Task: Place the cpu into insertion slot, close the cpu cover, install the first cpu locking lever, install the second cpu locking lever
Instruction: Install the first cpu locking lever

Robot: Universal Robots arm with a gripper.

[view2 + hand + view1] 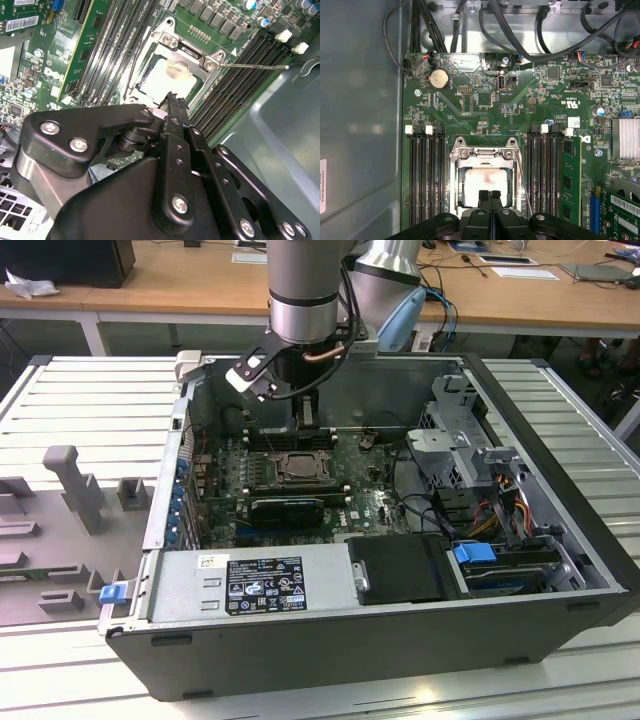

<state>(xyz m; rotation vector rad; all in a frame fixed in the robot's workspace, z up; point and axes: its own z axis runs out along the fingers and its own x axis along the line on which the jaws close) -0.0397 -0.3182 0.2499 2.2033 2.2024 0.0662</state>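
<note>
1. Hand (490, 196) reaches down from the arm into an open computer case (350, 650). Its two black fingertips (484, 197) are pressed together side by side, and nothing shows between them.
2. In both wrist views the closed tips sit over the near edge of the cpu (482, 181). Whether they touch it cannot be told.
3. The cpu lies inside the insertion slot (298, 468), with a brownish smear across its pale face.
4. The cpu cover (482, 161) lies flat over the chip, and the pale face shows through its window cut-out.
5. A thin wire lever (521, 175) runs along one side of the socket in the first wrist view, standing slightly off the metal frame. In the second wrist view a straight thin rod (255, 65) juts from a corner of the socket across the neighbouring slots.
6. Long black memory slots (425, 175) flank the socket on both sides.
7. Farther along the green board sit a round coin cell (439, 78) and a bundle of black cables (520, 30).
8. In the exterior view a long black card (288, 508) lies just beside the socket, and a silvery power supply (200, 585) fills the case's near edge.
9. The case rests on a ribbed metal worktop (90, 390), with grey fixture blocks (75, 485) on the exterior view's left.
</note>
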